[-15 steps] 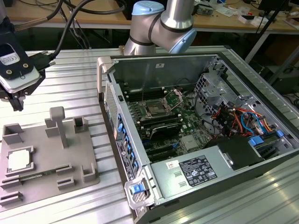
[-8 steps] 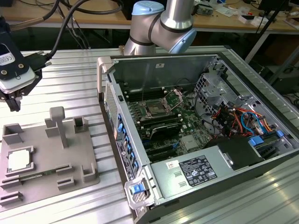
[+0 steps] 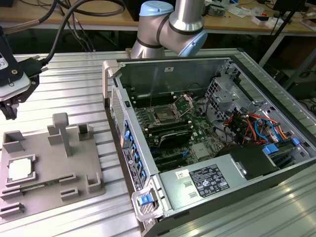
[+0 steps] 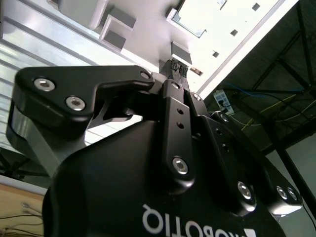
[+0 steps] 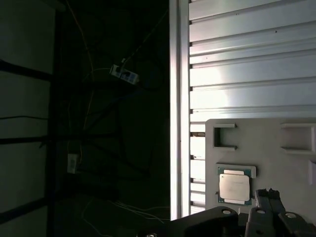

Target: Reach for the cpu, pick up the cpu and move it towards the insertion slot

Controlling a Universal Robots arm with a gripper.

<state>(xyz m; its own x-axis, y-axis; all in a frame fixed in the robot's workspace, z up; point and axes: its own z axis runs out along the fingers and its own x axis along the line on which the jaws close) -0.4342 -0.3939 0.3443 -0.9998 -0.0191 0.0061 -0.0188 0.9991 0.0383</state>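
Item: gripper (image 3: 10,112) above grey tray (image 3: 49,160), cpu (image 3: 20,169) not yet picked up.
Detail: ext. view – gripper at approx. 10 o'clock, fingers drawn together, nothing between them, clear of tray. Cpu flat in its tray recess at 8 o'clock, roughly 6 o'clock from gripper, apart from it. Insertion slot (image 3: 164,116) near centre, inside open computer case (image 3: 197,66), approx. 2 o'clock from cpu, well apart. First wrist view: cpu (image 5: 234,187) just beside fingertips (image 5: 261,195), no contact. Tray and case sit on slatted metal table (image 3: 74,84).
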